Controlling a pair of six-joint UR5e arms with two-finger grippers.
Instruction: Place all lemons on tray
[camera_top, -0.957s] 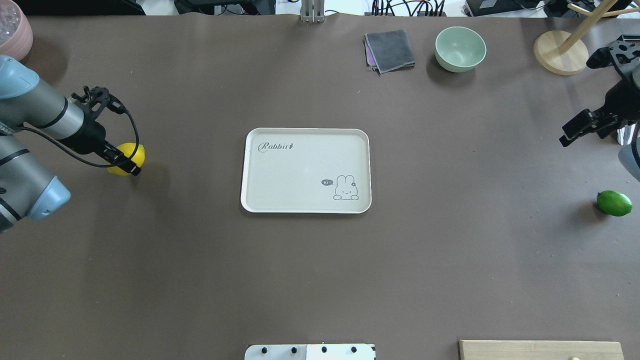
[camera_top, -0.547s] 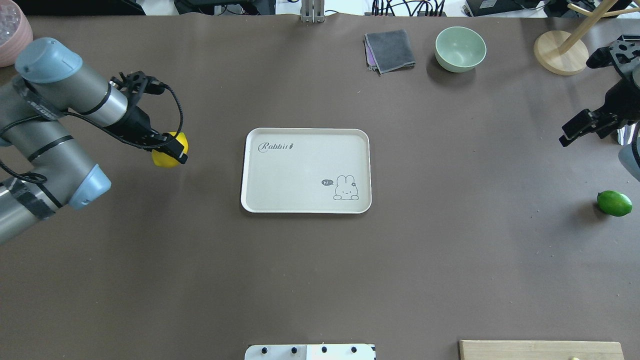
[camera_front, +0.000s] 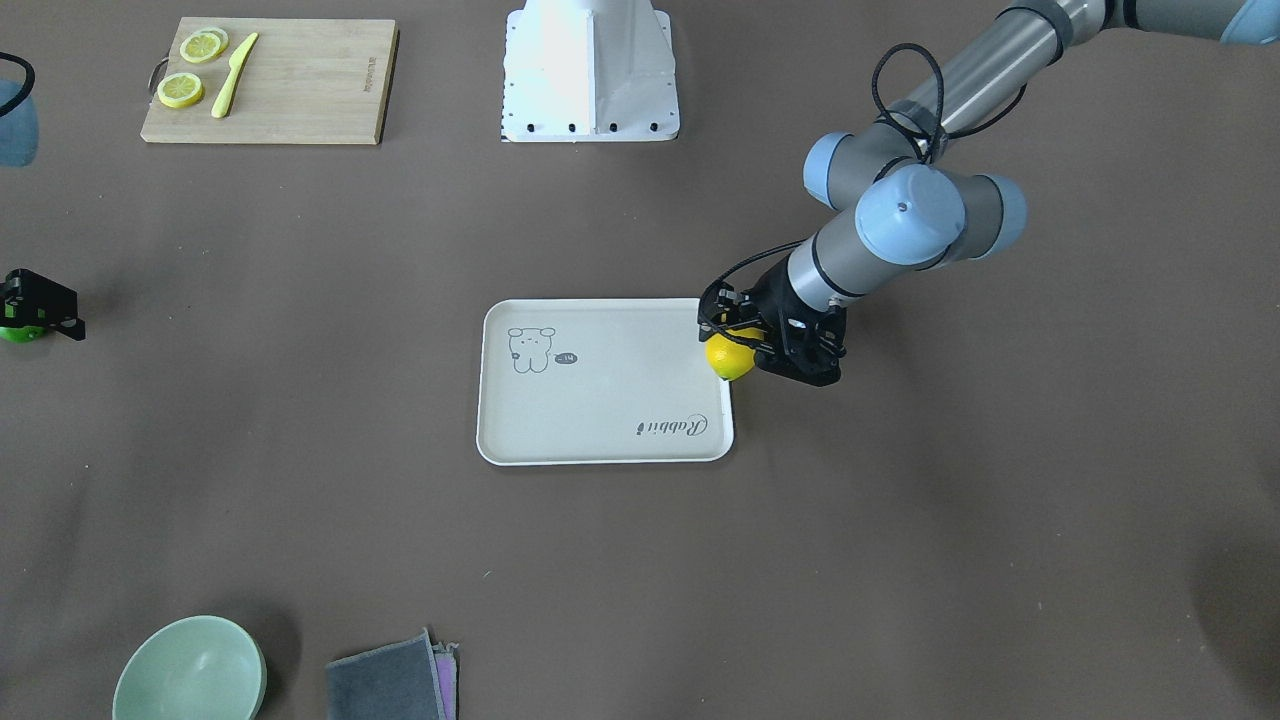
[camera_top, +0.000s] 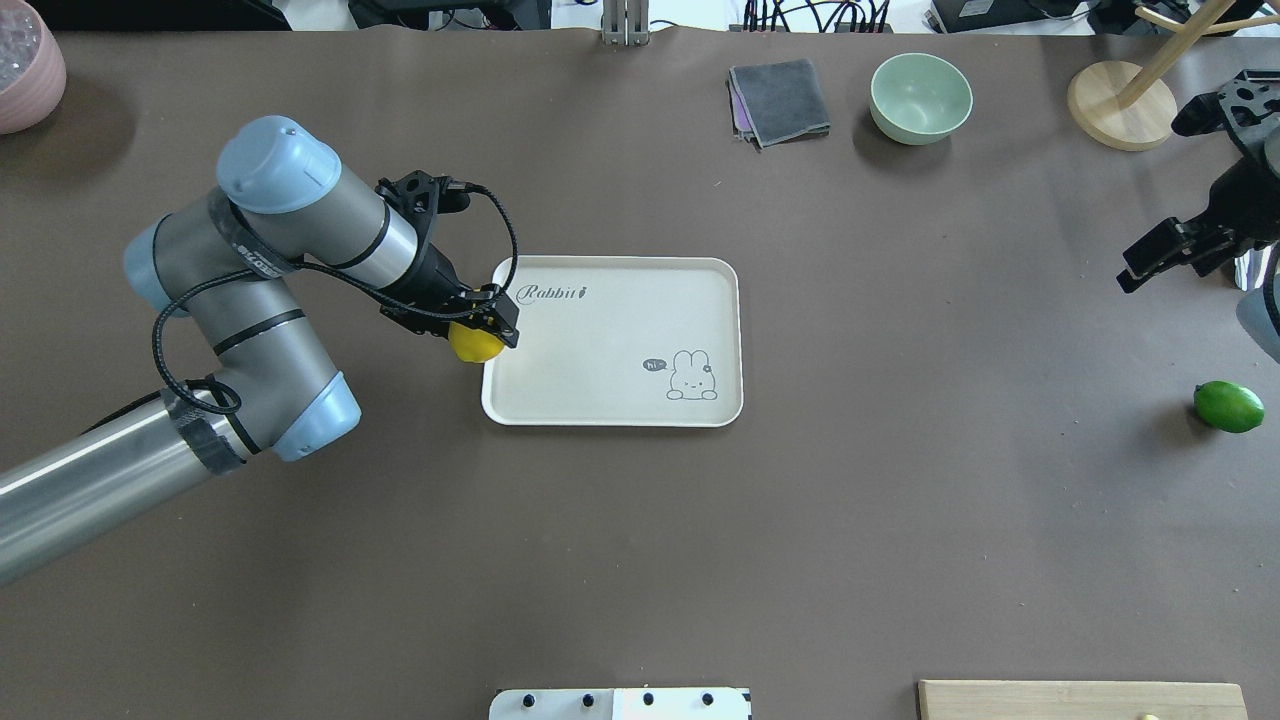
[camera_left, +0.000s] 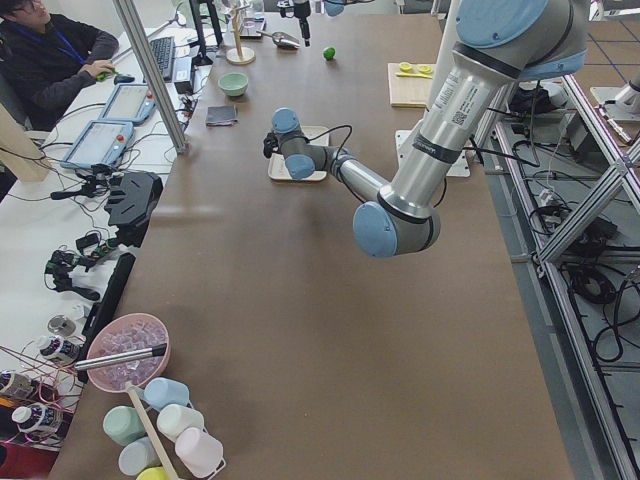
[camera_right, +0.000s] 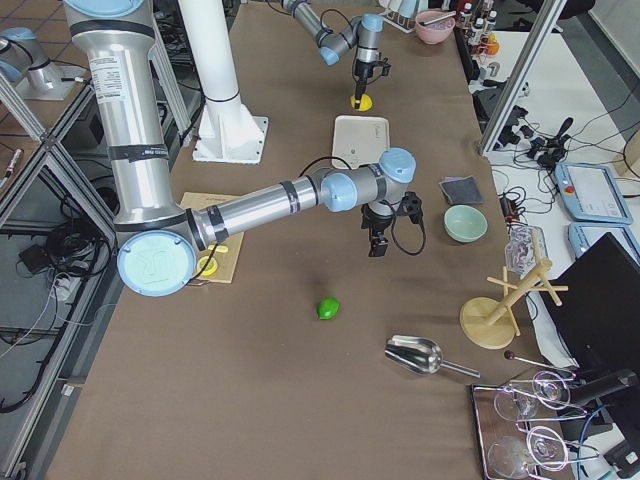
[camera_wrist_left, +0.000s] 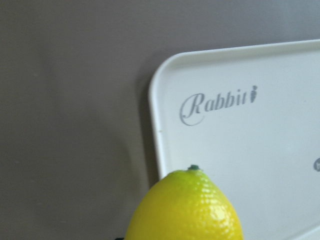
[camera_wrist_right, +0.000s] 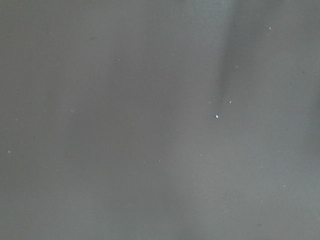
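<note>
Surface (camera_top: 640, 560) layout: the tray (camera_top: 600, 340) lies flat near the middle, well apart from every edge.

Left tool (camera_top: 490, 322) state: clamped on the yellow lemon (camera_top: 473, 345), which hangs over the tray's short rim on the side facing the left edge of the surface. The wrist view shows the fruit straddling that rim, not over the tray floor.

Right tool (camera_top: 1150, 262) state: jaw gap cannot be determined. It hovers over the surface, well in from its right edge, carrying nothing visible.

Green lemon (camera_top: 1228, 406) position: on the surface well in from its right edge, well apart from the tray.

Hazards, as judged:
1. Release at the present position would likely drop the fruit onto the rim, and it could roll back onto the surface.
2. Descent here could strike the rim and shift or tip the tray.
3. An off-centre approach could nudge the glossy green lemon along the surface.
</note>
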